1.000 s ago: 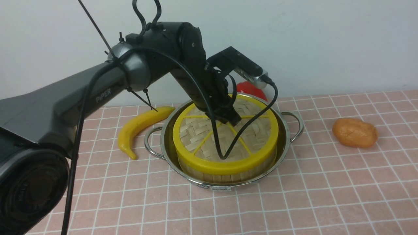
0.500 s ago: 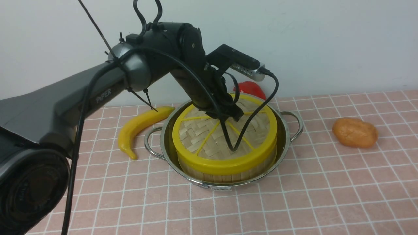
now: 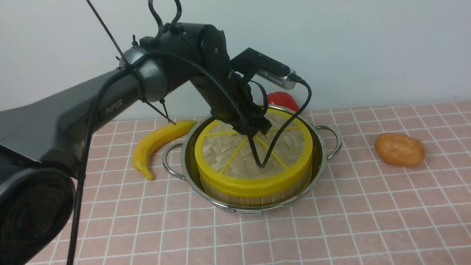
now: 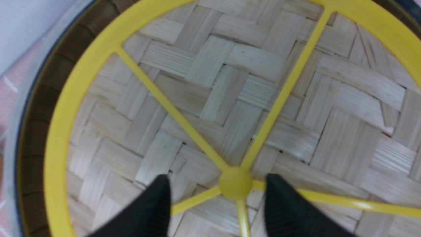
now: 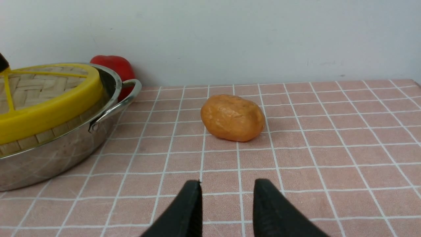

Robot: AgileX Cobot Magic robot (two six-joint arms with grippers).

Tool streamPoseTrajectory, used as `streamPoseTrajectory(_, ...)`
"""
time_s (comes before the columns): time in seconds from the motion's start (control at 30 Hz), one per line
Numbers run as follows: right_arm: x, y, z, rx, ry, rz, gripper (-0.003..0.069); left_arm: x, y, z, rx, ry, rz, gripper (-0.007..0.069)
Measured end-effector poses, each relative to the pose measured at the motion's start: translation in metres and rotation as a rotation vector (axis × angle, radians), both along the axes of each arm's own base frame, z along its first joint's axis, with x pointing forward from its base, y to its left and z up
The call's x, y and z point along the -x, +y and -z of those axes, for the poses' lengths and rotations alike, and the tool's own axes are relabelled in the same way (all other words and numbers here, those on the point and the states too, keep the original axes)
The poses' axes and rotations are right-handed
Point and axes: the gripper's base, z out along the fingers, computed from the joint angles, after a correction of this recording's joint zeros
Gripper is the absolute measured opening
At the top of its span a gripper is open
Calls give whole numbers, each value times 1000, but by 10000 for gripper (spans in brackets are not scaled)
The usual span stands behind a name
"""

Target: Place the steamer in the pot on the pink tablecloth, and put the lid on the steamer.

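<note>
Close view down onto the lid (image 4: pixel 236 89), a woven-bamboo disc with yellow rim; thin yellow spokes meet at a round central hub (image 4: pixel 235 183); the left gripper (image 4: pixel 217 200) hangs over the weave with jaws spread, one black fingertip (image 4: pixel 154 204) on each side of the hub and clear of it; beyond the rim, a dark band and the grey wall of the pot (image 4: pixel 13 138); pink tablecloth (image 4: pixel 5 95) blurred at the edge.

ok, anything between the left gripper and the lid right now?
Nothing visible. The left gripper is open, its fingertips on either side of the lid's central hub. The lid sits on the steamer in the pot.
</note>
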Motion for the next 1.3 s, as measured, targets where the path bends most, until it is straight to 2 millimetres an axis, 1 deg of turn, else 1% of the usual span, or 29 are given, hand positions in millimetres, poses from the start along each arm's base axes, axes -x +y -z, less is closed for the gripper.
streamPoseTrajectory(0.03,0,0,0,0,0,0,240,0,0,-2,0,-4,0,423)
streamPoseTrajectory(0.07,0,0,0,0,0,0,240,3,3,-15,-4,-19,-8,483)
streamPoseTrajectory(0.1,0,0,0,0,0,0,240,4,4,-17,-8,-20,-9,488)
streamPoseTrajectory(0.13,0,0,0,0,0,0,240,8,7,-36,-3,-40,-27,507)
streamPoseTrajectory(0.17,0,0,0,0,0,0,240,12,10,-51,3,-60,-38,501)
streamPoseTrajectory(0.2,0,0,0,0,0,0,240,17,14,-70,17,-88,-62,476)
streamPoseTrajectory(0.23,0,0,0,0,0,0,240,25,19,-93,38,-125,-82,418)
streamPoseTrajectory(0.27,0,0,0,0,0,0,240,26,19,-97,43,-135,-86,406)
streamPoseTrajectory(0.3,0,0,0,0,0,0,240,41,29,-133,78,-199,-119,268)
streamPoseTrajectory(0.33,0,0,0,0,0,0,240,45,31,-141,84,-215,-125,232)
streamPoseTrajectory(0.37,0,0,0,0,0,0,240,52,35,-154,100,-241,-136,160)
streamPoseTrajectory(0.4,0,0,0,0,0,0,240,69,45,-179,123,-284,-152,52)
streamPoseTrajectory(0.47,0,0,0,0,0,0,240,82,52,-196,142,-319,-159,1)
streamPoseTrajectory(0.5,0,0,0,0,0,0,240,94,58,-211,163,-355,-163,-16)
streamPoseTrajectory(0.53,0,0,0,0,0,0,240,102,62,-220,178,-376,-166,-23)
streamPoseTrajectory(0.67,0,0,0,0,0,0,240,122,72,-242,215,-435,-168,-23)
streamPoseTrajectory(0.8,0,0,0,0,0,0,240,133,77,-253,235,-468,-168,-22)
streamPoseTrajectory(1.0,0,0,0,0,0,0,240,132,75,-251,250,-454,-162,-18)
streamPoseTrajectory(1.1,0,0,0,0,0,0,240,133,74,-242,262,-464,-154,-15)
streamPoseTrajectory(1.2,0,0,0,0,0,0,240,141,80,-231,274,-526,-134,-8)
streamPoseTrajectory(1.23,0,0,0,0,0,0,240,150,88,-221,287,-575,-125,-8)
streamPoseTrajectory(1.27,0,0,0,0,0,0,240,154,93,-209,289,-607,-125,-8)
streamPoseTrajectory(1.3,0,0,0,0,0,0,240,166,106,-203,296,-663,-136,-7)
